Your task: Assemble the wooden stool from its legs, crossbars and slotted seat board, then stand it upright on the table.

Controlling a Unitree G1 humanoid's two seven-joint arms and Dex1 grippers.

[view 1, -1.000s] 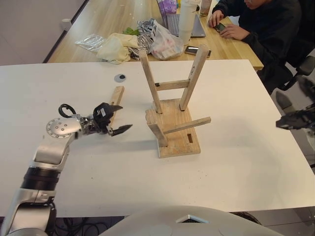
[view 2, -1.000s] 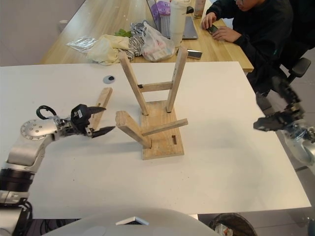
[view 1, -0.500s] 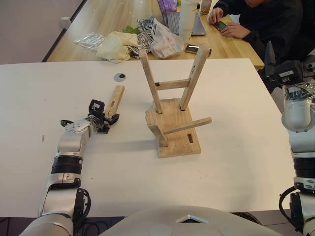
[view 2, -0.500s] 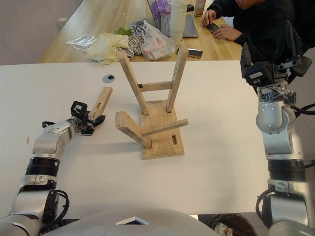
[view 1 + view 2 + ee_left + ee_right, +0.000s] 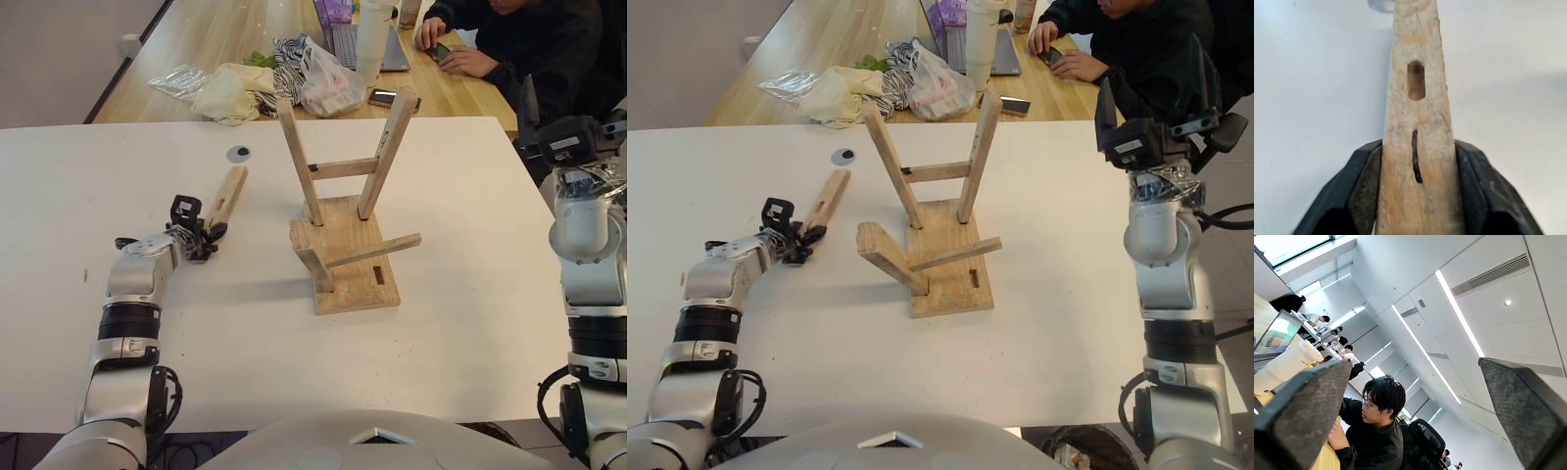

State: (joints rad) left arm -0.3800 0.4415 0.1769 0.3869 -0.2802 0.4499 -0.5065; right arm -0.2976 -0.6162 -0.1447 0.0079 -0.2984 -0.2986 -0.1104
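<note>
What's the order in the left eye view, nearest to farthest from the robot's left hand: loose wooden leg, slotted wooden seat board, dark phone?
1. Loose wooden leg: gripped in the left hand.
2. Slotted wooden seat board: to its right, mid-table.
3. Dark phone: far desk behind.

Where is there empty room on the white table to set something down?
Bare: the table in front of the seat board, and to its right up to the edge. Crowded: left of the board, where the left gripper holds the loose leg.
</note>
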